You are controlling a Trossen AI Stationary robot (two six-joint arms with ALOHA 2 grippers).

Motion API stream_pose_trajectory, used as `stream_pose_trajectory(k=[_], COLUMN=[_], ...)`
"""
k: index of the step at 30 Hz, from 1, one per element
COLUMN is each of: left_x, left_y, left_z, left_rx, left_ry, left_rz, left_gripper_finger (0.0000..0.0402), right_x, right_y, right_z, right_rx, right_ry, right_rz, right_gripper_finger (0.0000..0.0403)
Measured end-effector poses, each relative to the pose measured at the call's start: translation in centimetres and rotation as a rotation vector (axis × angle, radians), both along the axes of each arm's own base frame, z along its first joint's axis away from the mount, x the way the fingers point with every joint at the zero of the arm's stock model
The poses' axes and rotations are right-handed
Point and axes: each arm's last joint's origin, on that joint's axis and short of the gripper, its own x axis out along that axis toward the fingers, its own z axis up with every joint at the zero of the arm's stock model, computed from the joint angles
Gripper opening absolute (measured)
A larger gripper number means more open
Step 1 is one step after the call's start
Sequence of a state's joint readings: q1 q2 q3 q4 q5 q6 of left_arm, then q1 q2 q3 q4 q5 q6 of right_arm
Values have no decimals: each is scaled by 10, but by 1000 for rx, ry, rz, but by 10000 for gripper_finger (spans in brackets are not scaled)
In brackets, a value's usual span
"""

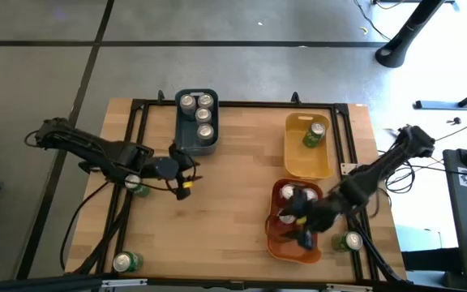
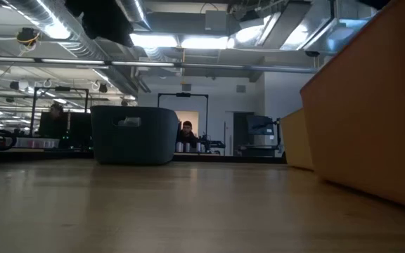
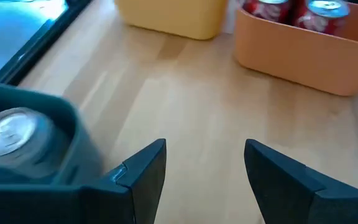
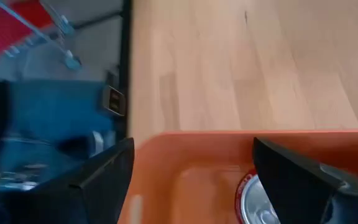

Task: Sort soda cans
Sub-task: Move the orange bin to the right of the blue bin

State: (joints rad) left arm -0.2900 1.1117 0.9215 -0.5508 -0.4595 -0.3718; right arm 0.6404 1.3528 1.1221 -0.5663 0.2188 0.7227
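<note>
Four silver soda cans (image 1: 197, 112) stand in the blue-grey bin (image 1: 186, 144) at the far middle. One green can (image 1: 314, 134) lies in the yellow bin (image 1: 305, 166). Red cans (image 1: 298, 195) stand in the orange bin (image 1: 286, 247). Green cans (image 1: 139, 189) stand on the table at the near left (image 1: 126, 261), by the left arm and at the near right (image 1: 351, 241). My left gripper (image 1: 190, 172) (image 3: 204, 180) hangs open just near of the blue-grey bin, with nothing between its fingers. My right gripper (image 1: 305, 234) (image 4: 191, 155) hangs open over the orange bin, above a red can (image 4: 260, 199).
A black frame (image 1: 242, 103) runs along the table's edges. In the low view the blue-grey bin (image 2: 133, 133) stands far off, with the yellow bin (image 2: 297, 137) and the orange bin (image 2: 371, 112) at the right. Bare wood (image 1: 233, 211) lies between the arms. People sit in the room behind.
</note>
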Motion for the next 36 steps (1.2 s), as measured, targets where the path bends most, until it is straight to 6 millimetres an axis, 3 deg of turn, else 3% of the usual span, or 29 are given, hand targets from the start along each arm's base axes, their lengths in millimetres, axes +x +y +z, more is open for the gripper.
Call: stream_pose_trajectory(k=[7,13,21,36], left_x=[13,18,22,23], left_y=[-24,-40,-43,-44], left_z=[-19,-35,-42,-41], left_rx=[-47,-68,-70,-75], left_ry=[50,102,126,108], left_rz=[-18,-24,-13,-18], left_gripper_finger=[208,208,208,208], right_x=[24,35,53,96], right_y=[15,12,2,-16], right_z=[-32,-40,-62,-83], right_rx=[-128,-221,-266,-304], right_ry=[151,251,290,166], right_rz=[-5,-36,-72,-33], right_gripper_finger=[319,270,219,214])
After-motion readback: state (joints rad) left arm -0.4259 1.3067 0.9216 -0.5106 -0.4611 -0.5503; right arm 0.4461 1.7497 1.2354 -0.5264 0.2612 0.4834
